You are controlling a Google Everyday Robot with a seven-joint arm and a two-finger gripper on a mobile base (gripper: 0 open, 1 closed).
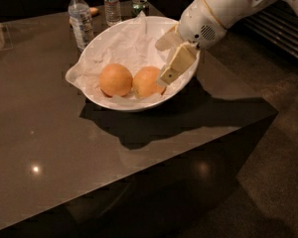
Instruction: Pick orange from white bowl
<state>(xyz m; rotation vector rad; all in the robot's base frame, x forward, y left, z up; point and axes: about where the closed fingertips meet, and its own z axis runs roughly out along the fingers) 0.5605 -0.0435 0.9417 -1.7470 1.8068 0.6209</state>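
We see the white bowl [125, 106] standing on the dark desk [49, 138], toward its far right corner, its pointed lip turned to the left edge; crumpled white paper [124, 43] lines it. Two round fruits lie side by side in the bowl's near half, touching or nearly so; the orange [147, 82], the duller one, is on the right, and its brighter twin [115, 80] is on the left.

The gripper [163, 59] reaches in over the bowl's right rim from the far right, tilted down and leftward. Its fingers [175, 63] are spread, one raised over the paper and the lower one slanting down to the orange's right side. The tip of that lower finger is just beside the fruit, but we cannot tell whether it touches; nothing is held between the fingers.

Along the far edge stand two water bottles, one [81, 19] just beside the bowl's far left rim and another [111, 3] further back; a small can [140, 5] sits near the far corner.
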